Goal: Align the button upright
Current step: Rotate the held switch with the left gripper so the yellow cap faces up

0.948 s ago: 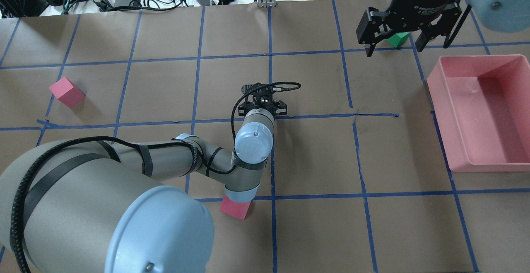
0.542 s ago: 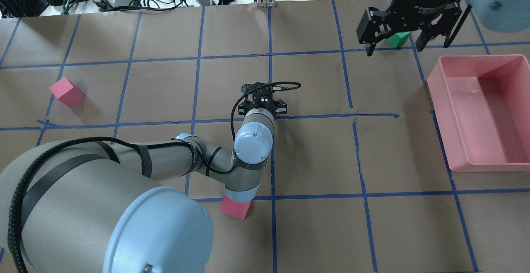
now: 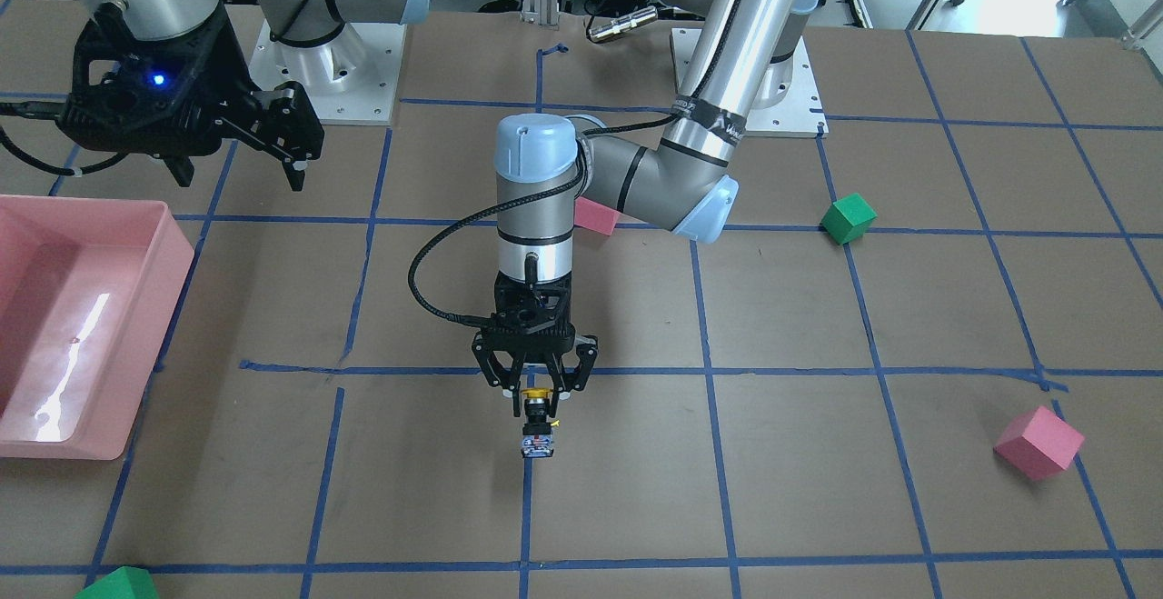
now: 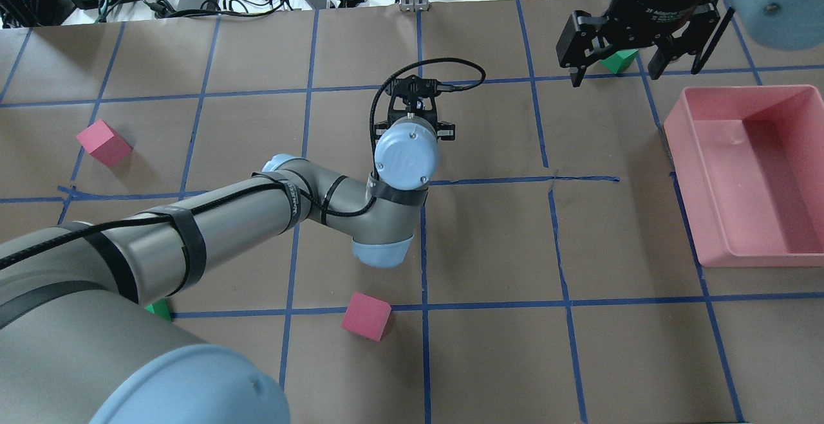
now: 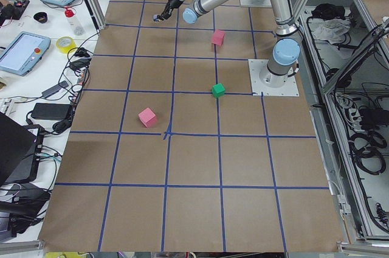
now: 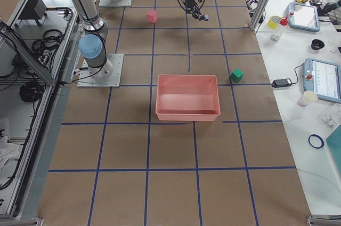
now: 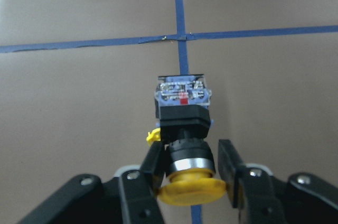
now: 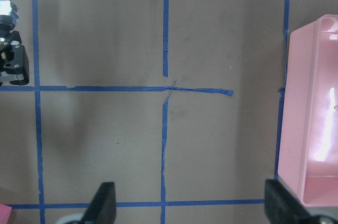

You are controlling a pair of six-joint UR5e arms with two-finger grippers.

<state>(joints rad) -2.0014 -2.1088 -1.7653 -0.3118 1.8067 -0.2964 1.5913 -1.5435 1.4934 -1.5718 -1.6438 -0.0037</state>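
Note:
The button [image 7: 184, 115] has a yellow cap, a black body and a grey-white contact block. My left gripper [image 7: 191, 155] is shut on its black neck just under the cap. In the front view the button [image 3: 538, 424] hangs upright from the left gripper [image 3: 536, 392], cap up and contact block down, over a blue tape line. Its base is clear of the table. In the overhead view my left wrist hides the button. My right gripper [image 4: 610, 67] is open and empty, high at the far right above a green cube [image 4: 620, 60].
A pink tray [image 4: 683, 166] stands at the right. Pink cubes lie at the left [image 4: 103, 143] and near the front [image 4: 365, 316]. A second green cube [image 4: 158, 310] peeks out beside my left arm. Cables and power bricks line the far edge.
My left arm has raised its gripper and shifted it a little. The near pink cube is now uncovered. The right arm has barely moved.

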